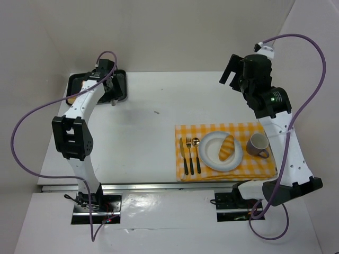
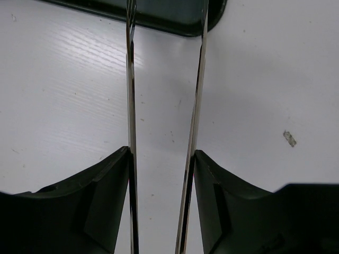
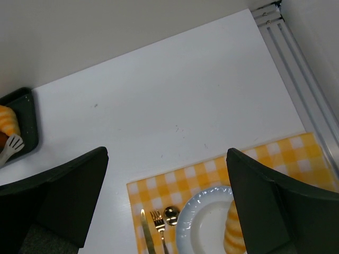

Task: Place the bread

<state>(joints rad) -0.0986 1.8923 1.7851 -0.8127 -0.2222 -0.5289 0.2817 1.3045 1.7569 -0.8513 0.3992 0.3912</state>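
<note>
The bread (image 1: 226,147), a long golden roll, lies on the white plate (image 1: 207,153) on the yellow checked placemat (image 1: 228,170). It also shows in the right wrist view (image 3: 232,228), on the plate (image 3: 198,222). My right gripper (image 1: 231,71) (image 3: 167,159) is open and empty, raised over the bare table behind the placemat. My left gripper (image 1: 110,87) (image 2: 161,153) is at the black tray (image 1: 77,82) at the far left. It is part open around metal tongs (image 2: 131,95), whose two arms stand apart with nothing between them.
A knife (image 1: 186,159), fork (image 1: 190,153) and spoon (image 1: 196,153) lie on the placemat left of the plate, and a mug (image 1: 258,144) stands right of it. The tray (image 3: 21,114) holds another bread piece (image 3: 6,120). Walls close the back and sides.
</note>
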